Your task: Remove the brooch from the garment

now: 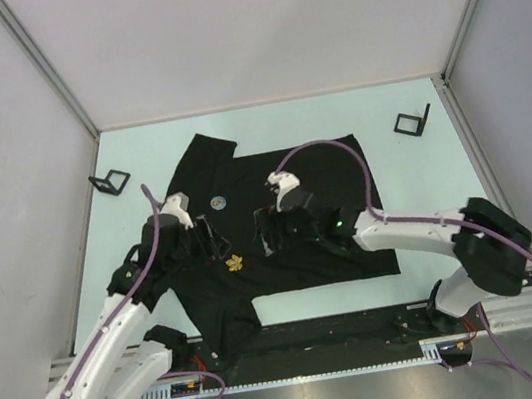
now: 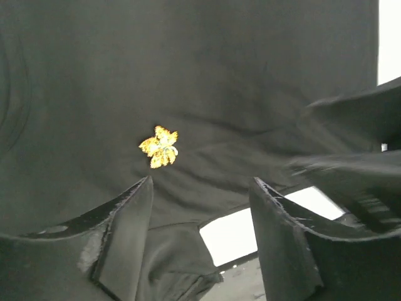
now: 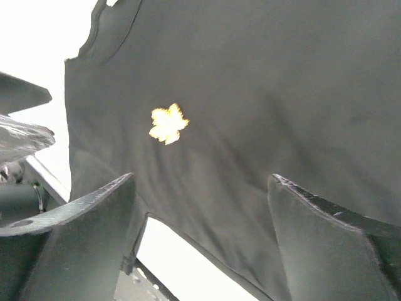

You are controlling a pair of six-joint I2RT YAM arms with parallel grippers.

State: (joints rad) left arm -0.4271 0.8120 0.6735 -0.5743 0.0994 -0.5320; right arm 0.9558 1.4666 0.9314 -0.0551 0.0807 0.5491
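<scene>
The garment is a black T-shirt lying spread on the pale table. A small gold flower-shaped brooch is pinned on it between the two arms; it also shows in the left wrist view and the right wrist view. My left gripper hovers just left of and behind the brooch, open and empty, its fingers spread over the cloth. My right gripper hovers just right of the brooch, open and empty, fingers wide apart.
A small round badge lies on the shirt behind the brooch. Two black wire stands sit at the back left and back right. White walls enclose the table. The metal rail runs along the near edge.
</scene>
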